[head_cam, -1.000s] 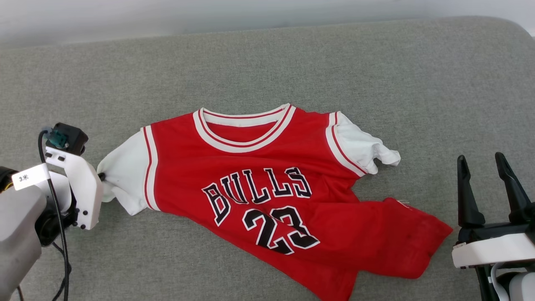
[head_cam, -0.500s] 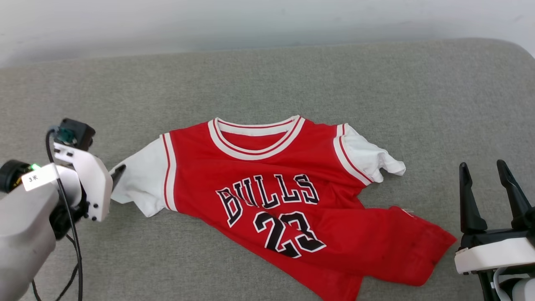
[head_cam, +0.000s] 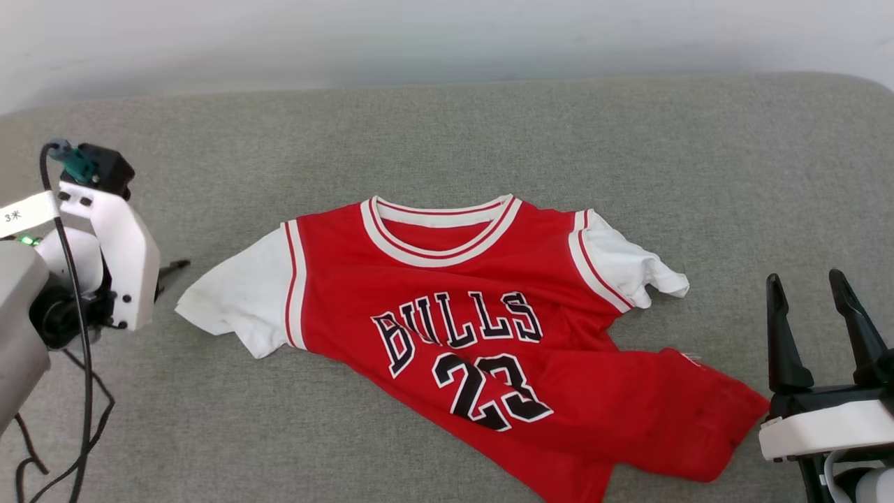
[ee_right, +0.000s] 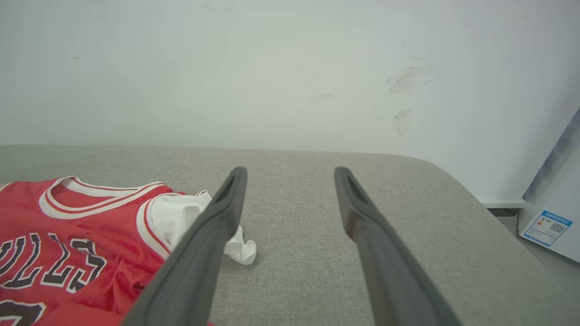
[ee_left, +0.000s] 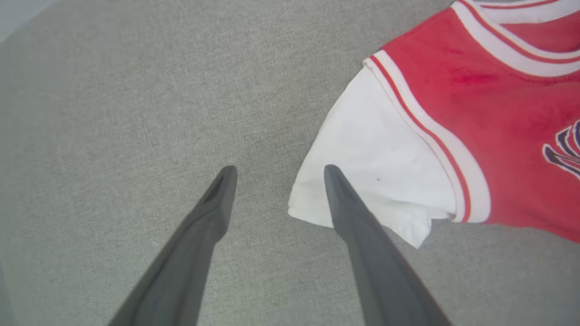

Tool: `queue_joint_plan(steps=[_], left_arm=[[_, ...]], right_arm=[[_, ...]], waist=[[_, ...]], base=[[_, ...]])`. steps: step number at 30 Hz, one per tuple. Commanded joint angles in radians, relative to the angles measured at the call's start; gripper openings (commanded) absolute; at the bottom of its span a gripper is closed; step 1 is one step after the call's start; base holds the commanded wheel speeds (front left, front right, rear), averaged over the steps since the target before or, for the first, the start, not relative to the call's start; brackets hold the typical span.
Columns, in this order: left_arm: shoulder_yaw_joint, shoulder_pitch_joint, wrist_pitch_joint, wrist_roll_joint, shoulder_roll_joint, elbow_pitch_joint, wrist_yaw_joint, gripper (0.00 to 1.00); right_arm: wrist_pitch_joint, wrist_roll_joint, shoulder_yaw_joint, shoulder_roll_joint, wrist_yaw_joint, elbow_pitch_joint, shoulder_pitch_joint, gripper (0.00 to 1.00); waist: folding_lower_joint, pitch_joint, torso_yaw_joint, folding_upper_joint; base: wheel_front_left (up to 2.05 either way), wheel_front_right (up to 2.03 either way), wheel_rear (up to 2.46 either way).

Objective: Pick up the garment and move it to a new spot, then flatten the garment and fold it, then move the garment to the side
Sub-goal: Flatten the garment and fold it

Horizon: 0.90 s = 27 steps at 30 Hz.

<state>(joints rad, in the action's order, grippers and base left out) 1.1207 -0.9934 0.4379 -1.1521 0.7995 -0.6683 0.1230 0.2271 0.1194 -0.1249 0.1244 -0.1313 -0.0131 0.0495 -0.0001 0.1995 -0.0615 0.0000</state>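
The garment (head_cam: 489, 328), a red jersey with white sleeves and black letters and numbers, lies face up on the grey cushioned surface (head_cam: 447, 140). Its left sleeve (ee_left: 376, 181) is spread flat. Its right sleeve (ee_right: 181, 213) is crumpled, and the hem is bunched toward the lower right. My left gripper (ee_left: 279, 168) hovers open just off the left sleeve's edge, holding nothing; one fingertip (head_cam: 174, 265) pokes out past the white wrist. My right gripper (head_cam: 804, 276) stands open at the lower right, beside the bunched hem, with nothing between its fingers (ee_right: 226, 203).
A pale wall (head_cam: 447, 42) runs along the far edge of the surface. The surface's corner rounds off at the right (ee_right: 453, 181), with a white labelled box (ee_right: 550, 222) on the floor beyond. A black cable (head_cam: 84, 391) hangs from my left arm.
My left gripper opened, let go of the left sleeve and drew back up and to the left. The sleeve now lies flat. The head camera shifted; the right gripper held still.
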Motion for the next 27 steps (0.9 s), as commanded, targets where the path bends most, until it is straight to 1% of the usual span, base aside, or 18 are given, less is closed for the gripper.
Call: queue_joint_plan(steps=[1, 2, 3, 6, 12, 18, 22, 23, 24, 25, 27], left_arm=[[0.008, -0.010, 0.038, -0.012, 0.011, 0.013, 0.002, 1.00], [0.008, -0.010, 0.038, -0.012, 0.011, 0.013, 0.002, 1.00], [0.018, -0.002, 0.079, -0.025, 0.017, 0.025, 0.004, 1.00], [0.026, 0.010, 0.107, -0.030, 0.025, 0.029, 0.004, 1.00], [0.044, 0.042, 0.135, -0.038, 0.019, 0.004, -0.005, 1.00], [0.044, 0.079, 0.120, -0.061, -0.019, -0.044, -0.004, 1.00], [0.070, 0.104, 0.127, -0.058, -0.044, -0.066, -0.001, 1.00], [0.079, 0.110, 0.131, -0.056, -0.050, -0.066, 0.002, 0.71], [0.084, 0.113, 0.127, -0.053, -0.053, -0.066, 0.003, 0.11], [0.086, 0.113, 0.119, -0.052, -0.056, -0.067, 0.004, 0.00], [0.083, 0.106, 0.094, -0.045, -0.056, -0.067, 0.005, 0.00]], right_arm=[[0.005, 0.002, 0.001, -0.004, 0.001, 0.000, -0.002, 1.00], [0.005, 0.002, 0.001, -0.004, 0.001, 0.000, -0.002, 1.00], [0.008, 0.002, 0.002, -0.006, 0.001, -0.002, 0.003, 1.00], [0.010, 0.002, 0.002, -0.006, 0.001, -0.003, 0.011, 1.00], [0.012, 0.001, 0.002, -0.005, 0.001, 0.003, 0.034, 1.00], [0.015, -0.006, -0.004, -0.007, 0.001, 0.010, 0.039, 1.00], [0.017, -0.009, -0.007, -0.010, 0.001, 0.015, 0.041, 1.00], [0.017, -0.010, -0.008, -0.010, 0.001, 0.015, 0.042, 1.00], [0.016, -0.012, -0.007, -0.011, 0.001, 0.015, 0.042, 1.00], [0.014, -0.014, -0.008, -0.012, 0.001, 0.014, 0.042, 1.00], [0.007, -0.016, -0.004, -0.006, 0.001, 0.013, 0.042, 1.00]], waist=[[0.0001, 0.010, -0.006, 0.0000], [0.0001, 0.010, -0.006, 0.0000], [0.0001, 0.019, -0.012, 0.0000], [0.0001, 0.030, -0.019, 0.0000], [0.0001, 0.070, -0.039, 0.0000], [0.0001, 0.103, -0.047, 0.0000], [0.0001, 0.113, -0.047, 0.0000], [0.0001, 0.114, -0.046, 0.0000], [0.0001, 0.114, -0.045, 0.0000], [0.0001, 0.112, -0.043, 0.0000], [0.0001, 0.105, -0.036, 0.0000]], base=[[0.00, 0.00, 0.00], [0.00, 0.00, 0.00], [0.00, 0.00, 0.00], [0.00, 0.00, 0.00], [0.00, 0.00, 0.00], [0.00, 0.00, 0.00], [0.00, 0.00, 0.00], [0.00, 0.00, 0.00], [0.00, 0.00, 0.00], [0.00, 0.00, 0.00], [0.00, 0.00, 0.00]])
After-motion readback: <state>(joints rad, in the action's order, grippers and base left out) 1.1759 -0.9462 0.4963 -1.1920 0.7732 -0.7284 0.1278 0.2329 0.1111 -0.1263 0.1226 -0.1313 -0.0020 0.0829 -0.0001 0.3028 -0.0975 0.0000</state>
